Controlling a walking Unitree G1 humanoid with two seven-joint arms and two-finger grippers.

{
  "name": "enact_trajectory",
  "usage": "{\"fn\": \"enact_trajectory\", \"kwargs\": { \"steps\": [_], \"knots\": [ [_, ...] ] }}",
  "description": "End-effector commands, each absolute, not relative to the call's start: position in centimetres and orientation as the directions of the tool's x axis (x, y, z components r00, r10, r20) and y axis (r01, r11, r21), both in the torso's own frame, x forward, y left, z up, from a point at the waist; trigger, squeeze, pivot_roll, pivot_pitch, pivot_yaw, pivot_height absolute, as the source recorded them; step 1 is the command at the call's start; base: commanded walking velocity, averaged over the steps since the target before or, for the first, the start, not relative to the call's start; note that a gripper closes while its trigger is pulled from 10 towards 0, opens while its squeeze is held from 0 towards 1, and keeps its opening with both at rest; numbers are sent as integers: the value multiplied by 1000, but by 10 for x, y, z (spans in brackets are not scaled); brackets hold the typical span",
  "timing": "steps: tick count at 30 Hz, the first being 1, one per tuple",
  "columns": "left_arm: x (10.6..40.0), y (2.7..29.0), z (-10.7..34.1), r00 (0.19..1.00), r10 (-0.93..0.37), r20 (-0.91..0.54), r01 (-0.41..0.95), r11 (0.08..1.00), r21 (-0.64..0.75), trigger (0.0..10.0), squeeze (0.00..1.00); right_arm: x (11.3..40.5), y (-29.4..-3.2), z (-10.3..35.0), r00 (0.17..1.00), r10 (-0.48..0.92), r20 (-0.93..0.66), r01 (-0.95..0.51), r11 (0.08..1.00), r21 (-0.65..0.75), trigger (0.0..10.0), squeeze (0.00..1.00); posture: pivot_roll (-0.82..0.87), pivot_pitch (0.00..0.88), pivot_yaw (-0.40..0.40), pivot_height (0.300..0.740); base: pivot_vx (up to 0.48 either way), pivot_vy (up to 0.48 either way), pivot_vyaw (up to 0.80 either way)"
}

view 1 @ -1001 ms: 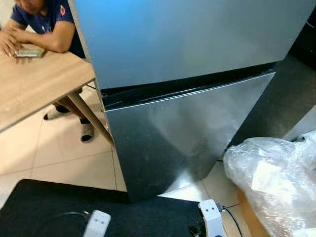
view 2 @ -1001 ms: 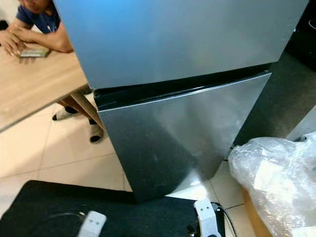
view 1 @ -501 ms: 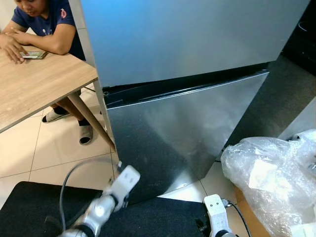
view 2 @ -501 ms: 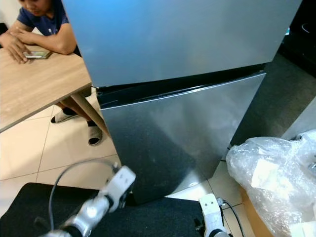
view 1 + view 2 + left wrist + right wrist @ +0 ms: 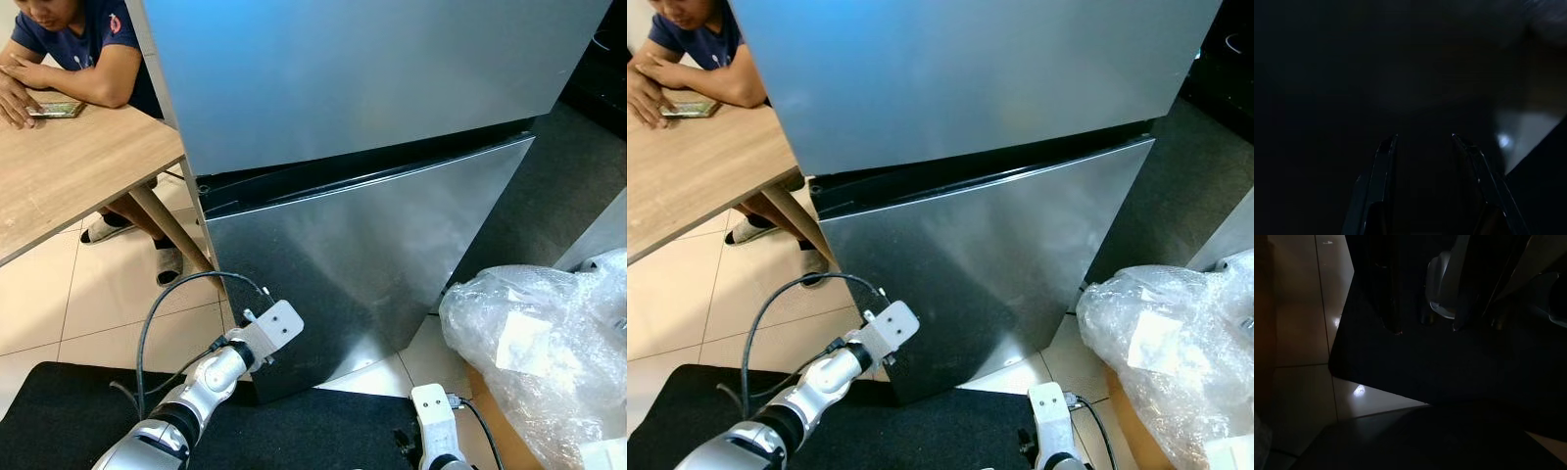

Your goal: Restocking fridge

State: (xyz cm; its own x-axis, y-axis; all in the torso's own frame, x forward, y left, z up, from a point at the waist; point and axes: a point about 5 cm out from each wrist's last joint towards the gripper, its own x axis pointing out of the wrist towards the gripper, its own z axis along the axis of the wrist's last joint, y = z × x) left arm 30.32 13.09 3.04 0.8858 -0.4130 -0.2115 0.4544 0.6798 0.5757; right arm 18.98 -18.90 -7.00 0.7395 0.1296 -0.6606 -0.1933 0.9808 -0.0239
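Ok, I've got L gripper raised near the fridge lower door, fingers parted, holding nothing; dark view, prob not touching. R gripper hangs low, fingers apart.

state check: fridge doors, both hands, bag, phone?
Upper fridge door: shut.
Lower fridge door: shut.
Left hand: open, empty, raised near the lower door.
Right hand: open, empty, hanging low over the black mat.
Plastic bag: crumpled, on the floor.
Phone: flat on the table.
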Motion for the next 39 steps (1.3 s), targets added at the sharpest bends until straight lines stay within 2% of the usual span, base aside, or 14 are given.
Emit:
{"fn": "enact_trajectory", "kwargs": {
  "steps": [1,5,6,10,13,18,21,24,27,28,29,30,32,39],
  "knots": [
    [305,152,28,915,-329,-232,399,670,626,10000,0,186,-187,-72,735,138,-664,-201,979,-19,10000,0,-157,102,29,719,0,0,0],
    [307,179,32,961,-190,-200,276,705,653,10000,0,188,-186,-71,738,143,-659,-205,979,-18,10000,0,-153,103,26,719,0,0,0],
    [308,194,34,979,-106,-174,197,718,668,10000,0,189,-186,-70,740,146,-656,-208,978,-16,10000,0,-147,104,22,719,0,0,0],
    [307,215,38,990,-1,-139,98,717,690,10000,0,191,-185,-69,743,151,-652,-211,977,-14,10000,0,-144,107,19,719,0,0,0],
    [307,215,38,990,-1,-139,98,717,690,10000,0,191,-185,-69,743,151,-652,-211,977,-14,10000,0,-144,107,19,719,0,0,0],
    [303,235,38,986,98,-134,24,714,700,10000,0,190,-184,-70,743,157,-650,-215,977,-10,10000,0,-141,111,20,719,0,0,0],
    [270,221,-9,901,27,-432,231,814,533,10000,0,177,-181,-78,693,178,-698,-241,970,8,10000,0,-142,110,25,719,0,0,0],
    [260,214,-20,873,-13,-488,294,812,504,10000,0,174,-180,-79,681,184,-709,-252,968,9,10000,0,-143,110,25,719,0,0,0],
    [234,196,-44,807,-82,-585,393,813,429,10000,0,168,-183,-82,671,174,-721,-245,969,5,10000,0,-149,110,25,719,0,0,0],
    [234,196,-44,807,-82,-585,393,813,429,10000,0,168,-183,-82,671,174,-721,-245,969,5,10000,0,-149,110,25,719,0,0,0],
    [229,171,-48,785,-202,-585,486,787,380,10000,0,167,-186,-82,670,163,-724,-239,971,-3,10000,0,-150,110,22,719,0,0,0],
    [229,171,-48,785,-202,-585,486,787,380,10000,0,167,-186,-82,670,163,-724,-239,971,-3,10000,0,-150,110,22,719,0,0,0],
    [239,151,-38,793,-311,-524,552,729,405,10000,0,170,-188,-80,680,153,-717,-237,971,-17,10000,0,-150,111,21,719,0,0,0],
    [288,138,8,907,-309,-287,419,744,520,10000,0,182,-189,-74,717,146,-681,-219,975,-21,10000,0,-160,105,29,719,0,0,0]
  ]
}}
